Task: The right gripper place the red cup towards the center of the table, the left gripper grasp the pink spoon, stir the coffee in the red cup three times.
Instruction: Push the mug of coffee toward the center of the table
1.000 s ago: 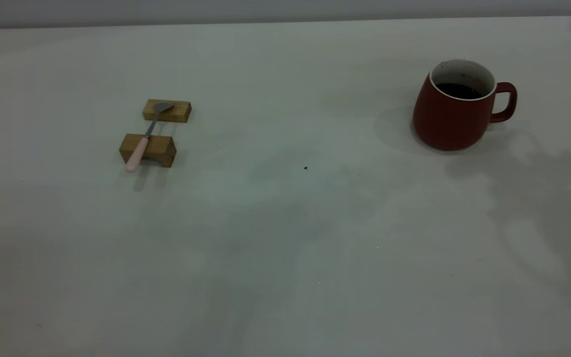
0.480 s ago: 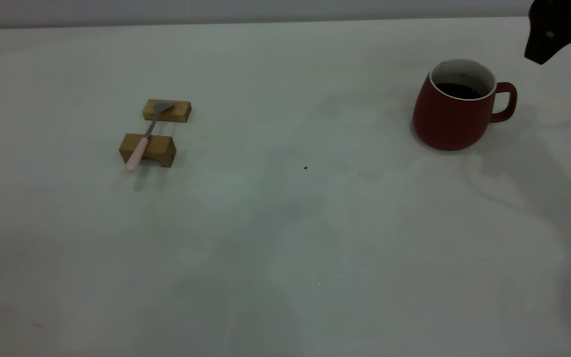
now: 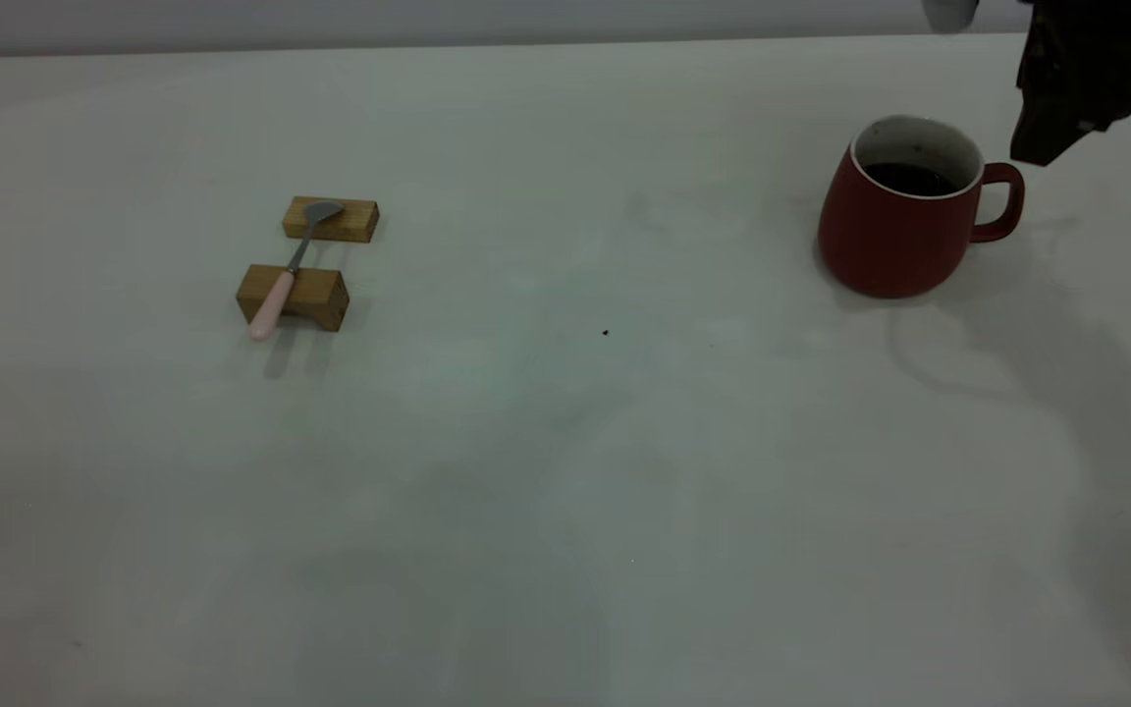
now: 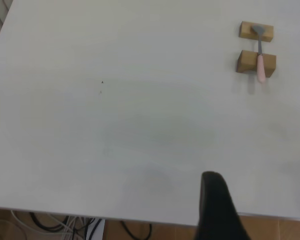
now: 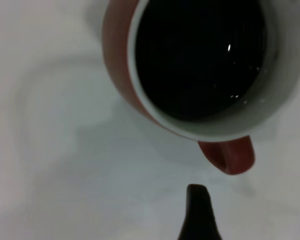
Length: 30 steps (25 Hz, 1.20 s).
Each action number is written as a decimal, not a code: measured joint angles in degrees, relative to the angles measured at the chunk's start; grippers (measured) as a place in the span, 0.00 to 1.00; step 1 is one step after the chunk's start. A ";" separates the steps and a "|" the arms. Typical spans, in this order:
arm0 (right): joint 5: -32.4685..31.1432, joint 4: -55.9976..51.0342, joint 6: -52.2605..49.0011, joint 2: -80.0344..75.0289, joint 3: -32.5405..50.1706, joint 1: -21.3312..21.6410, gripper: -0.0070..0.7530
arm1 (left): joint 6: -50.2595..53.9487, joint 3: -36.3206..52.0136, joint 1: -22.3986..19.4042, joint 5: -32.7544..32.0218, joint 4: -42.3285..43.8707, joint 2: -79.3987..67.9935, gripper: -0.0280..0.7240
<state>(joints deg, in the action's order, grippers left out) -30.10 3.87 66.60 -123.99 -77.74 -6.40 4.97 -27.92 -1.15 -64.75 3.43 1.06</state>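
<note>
Coffee [image 5: 200, 55] fills the red cup [image 3: 894, 221] at the surface's [image 3: 565, 471] right side. Right end effector [image 3: 1066, 83] hovers just beside its handle; open or closed, I cannot tell. Pink spoon [image 3: 281, 285] rests across two wooden blocks [image 3: 296, 295], well apart.

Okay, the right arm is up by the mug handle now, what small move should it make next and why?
Probably lower the right pincer a little further onto the handle of the red cup. It hangs just above and beside that handle, not touching it, and the cup, with coffee in it, sits far right of the table centre. Nothing is gripped yet.
</note>
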 joint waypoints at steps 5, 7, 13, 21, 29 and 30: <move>2.26 -1.11 2.58 -2.16 -0.54 -0.05 0.79 | 0.00 0.00 0.00 0.00 0.00 0.00 0.71; 3.60 -1.11 2.75 -2.95 -0.54 -0.23 0.79 | 0.00 0.00 0.00 0.00 0.00 0.00 0.71; 5.42 -1.11 4.71 -5.24 -0.54 -0.52 0.79 | 0.00 0.00 0.00 0.00 0.00 0.00 0.71; 6.88 -0.82 5.62 -6.68 -0.54 -2.86 0.79 | 0.00 0.00 0.00 0.00 0.00 0.00 0.71; 8.07 -2.59 5.64 -6.73 -0.58 -7.67 0.79 | 0.00 0.00 0.00 0.00 0.00 0.00 0.71; 8.12 -3.00 5.64 -6.73 -0.58 -8.23 0.79 | 0.00 0.00 0.00 0.00 0.00 0.00 0.71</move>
<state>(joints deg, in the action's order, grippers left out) -21.98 0.86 72.24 -130.72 -78.33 -14.64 4.97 -27.92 -1.15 -64.75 3.43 1.06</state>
